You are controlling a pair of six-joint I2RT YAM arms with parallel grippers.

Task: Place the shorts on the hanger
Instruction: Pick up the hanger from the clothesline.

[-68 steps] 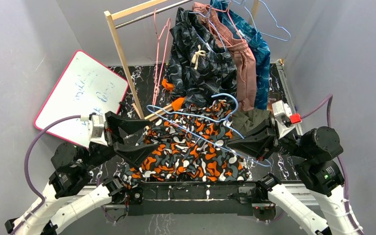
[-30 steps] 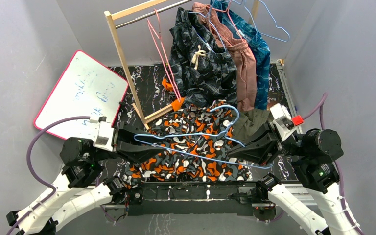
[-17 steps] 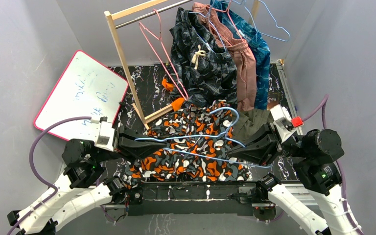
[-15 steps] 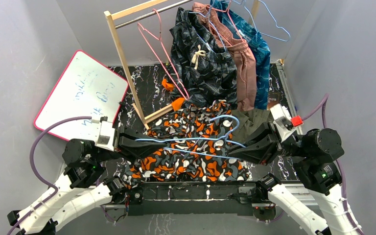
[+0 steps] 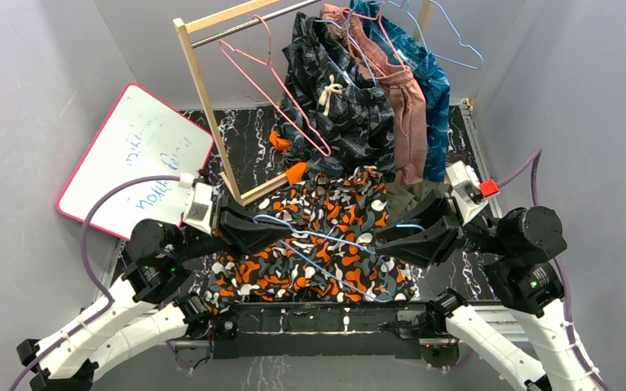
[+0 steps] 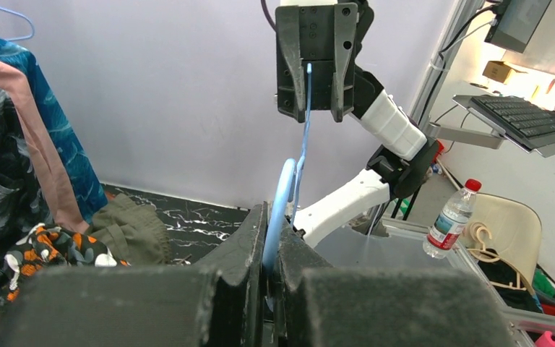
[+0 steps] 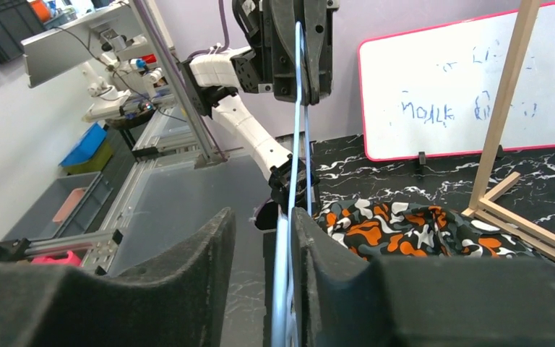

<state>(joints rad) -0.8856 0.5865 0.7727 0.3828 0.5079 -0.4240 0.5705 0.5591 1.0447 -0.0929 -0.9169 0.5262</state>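
The hanger (image 5: pixel 324 237) is hanging over the shorts (image 5: pixel 293 273), which are lying spread on the marbled table (image 5: pixel 240 137), with the left gripper (image 5: pixel 281 232) pinching one end, jaws closed onto the wire, and the right gripper partly open around the other end.

Lighting even and diffuse from above, bright throughout; shadows soft, deepest along the bottom of the top view. No hard glare, whiteboard (image 5: pixel 134 155) slightly washed. Top view sharp, mild wide-angle stretch at corners. Wrist views: left gripper (image 6: pixel 271 224) foam close and soft-focus, background crisp, hanger (image 7: pixel 285 282) wire resolved.
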